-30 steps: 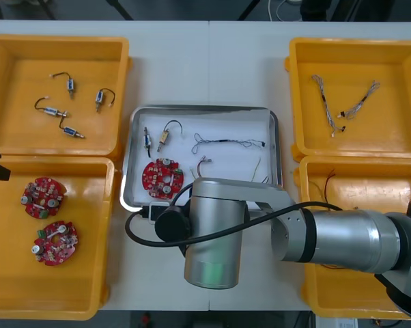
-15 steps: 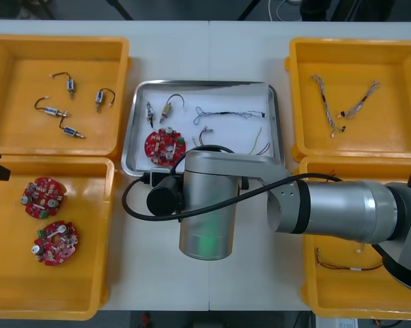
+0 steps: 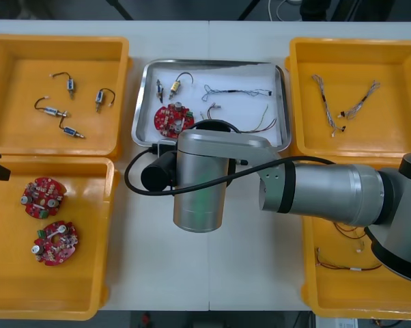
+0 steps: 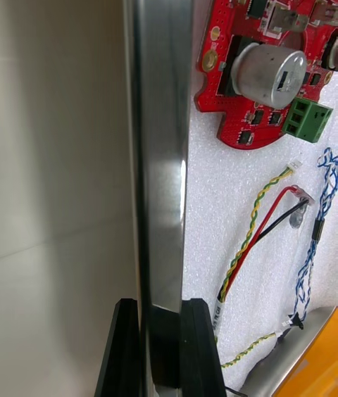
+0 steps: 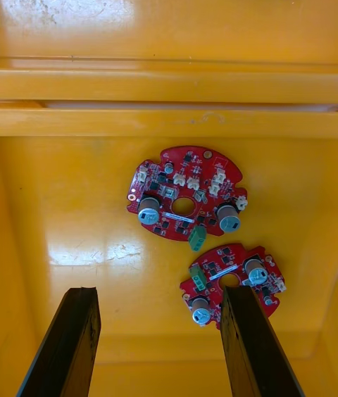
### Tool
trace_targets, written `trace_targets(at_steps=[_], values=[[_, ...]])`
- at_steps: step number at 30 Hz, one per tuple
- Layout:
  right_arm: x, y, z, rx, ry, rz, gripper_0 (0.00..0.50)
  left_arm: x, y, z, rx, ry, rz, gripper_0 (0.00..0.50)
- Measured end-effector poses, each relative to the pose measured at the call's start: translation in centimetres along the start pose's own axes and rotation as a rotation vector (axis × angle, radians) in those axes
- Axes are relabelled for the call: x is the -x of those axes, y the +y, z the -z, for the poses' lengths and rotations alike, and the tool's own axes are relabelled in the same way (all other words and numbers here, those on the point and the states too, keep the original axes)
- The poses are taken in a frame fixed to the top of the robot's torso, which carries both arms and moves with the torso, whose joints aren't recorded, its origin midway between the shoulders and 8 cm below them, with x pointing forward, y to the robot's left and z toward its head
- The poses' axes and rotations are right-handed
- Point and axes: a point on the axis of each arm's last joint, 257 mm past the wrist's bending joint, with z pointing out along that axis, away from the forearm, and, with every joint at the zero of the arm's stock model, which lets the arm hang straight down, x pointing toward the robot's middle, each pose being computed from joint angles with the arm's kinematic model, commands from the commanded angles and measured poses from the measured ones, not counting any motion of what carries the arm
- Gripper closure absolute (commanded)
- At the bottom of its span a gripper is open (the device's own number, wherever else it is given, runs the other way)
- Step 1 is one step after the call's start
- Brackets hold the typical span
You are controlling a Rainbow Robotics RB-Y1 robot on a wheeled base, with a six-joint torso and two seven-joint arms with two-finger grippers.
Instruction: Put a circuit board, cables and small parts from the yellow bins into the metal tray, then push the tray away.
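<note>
Now, right pincer (image 4: 158,316): clamped on the near rim of the metal tray (image 3: 138,102), the rim pinched between both fingers.
Metal tray: well up the desk (image 3: 260,41) toward its far edge, centred between the far-left bin (image 3: 21,130) and the far-right bin (image 3: 397,130).
Tray contents: circuit board (image 3: 173,118), blue and white cable (image 3: 239,91), red and yellow cable (image 4: 257,231) and small metal parts (image 3: 175,85), all on the white lining.
Left pincer (image 5: 160,298): at the desk's left edge over the near-left bin (image 3: 14,273), fingers spread wide, holding nothing, with two more boards (image 5: 184,198) below it.
</note>
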Motion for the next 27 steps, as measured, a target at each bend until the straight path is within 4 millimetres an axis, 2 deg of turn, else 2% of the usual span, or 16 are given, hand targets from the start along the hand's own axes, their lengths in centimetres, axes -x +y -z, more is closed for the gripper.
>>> trace_targets(at_steps=[13, 19, 27], values=[[1.1, -2.3, -0.6, -0.036, -0.023, -0.018, 0.500, 0.0, 0.0, 0.0, 0.000, 0.000, 0.000, 0.000], [2.3, -4.0, -1.8, -0.078, -0.071, -0.013, 0.500, 0.0, 0.0, 0.0, 0.000, 0.000, 0.000, 0.000], [2.4, -5.3, -3.2, -0.113, -0.077, -0.012, 0.500, 0.0, 0.0, 0.0, 0.000, 0.000, 0.000, 0.000]])
